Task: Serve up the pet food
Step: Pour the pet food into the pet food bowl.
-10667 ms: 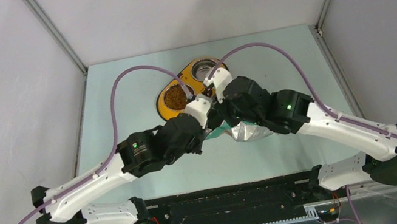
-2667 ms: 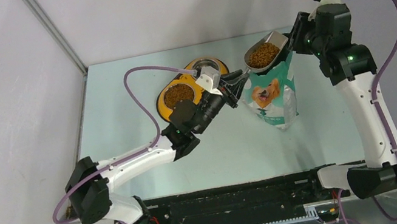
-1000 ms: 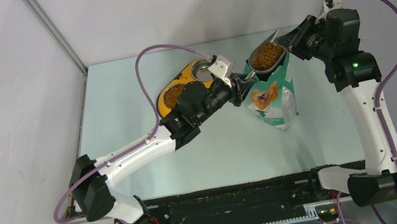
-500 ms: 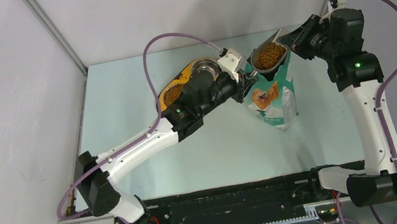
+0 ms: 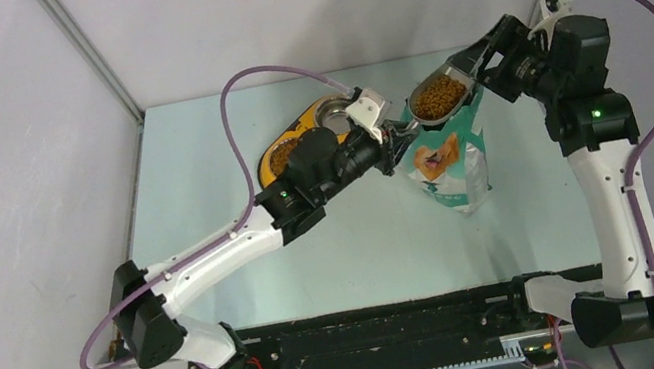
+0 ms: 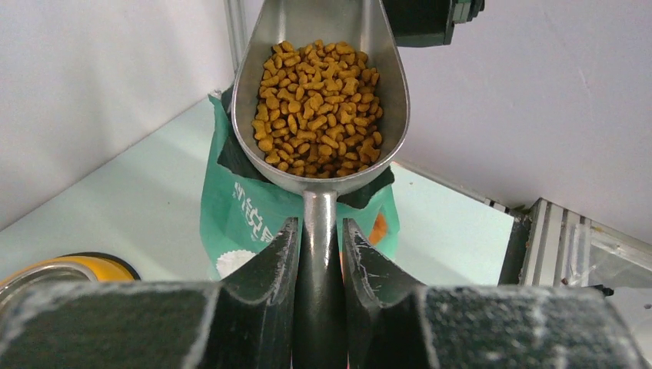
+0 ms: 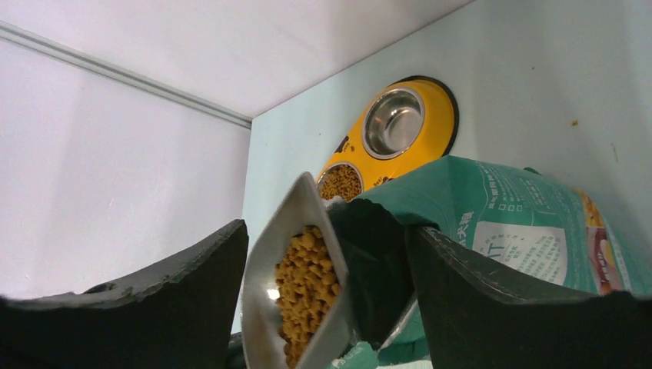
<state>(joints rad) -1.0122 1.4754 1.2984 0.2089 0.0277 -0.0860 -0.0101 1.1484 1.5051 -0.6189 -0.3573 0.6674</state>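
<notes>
Over the bag (image 6: 240, 224), left jaws pinch scoop (image 6: 320, 223), right jaws spread.

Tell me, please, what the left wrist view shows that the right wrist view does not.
Only left wrist: the left gripper shut on the scoop by its handle. Only right wrist: the right gripper open around the scoop, and the yellow feeder, one bowl holding pet food, one empty. Both: the loaded scoop above the open teal bag.

Above bag (image 5: 450, 168): scoop (image 5: 438, 97) hangs there, left gripper (image 5: 399, 134) and right gripper (image 5: 477, 65) at its ends.
Bowls (image 5: 303, 128): left arm (image 5: 321, 170) crosses the near one.
Near table (image 5: 367, 259): open.
</notes>
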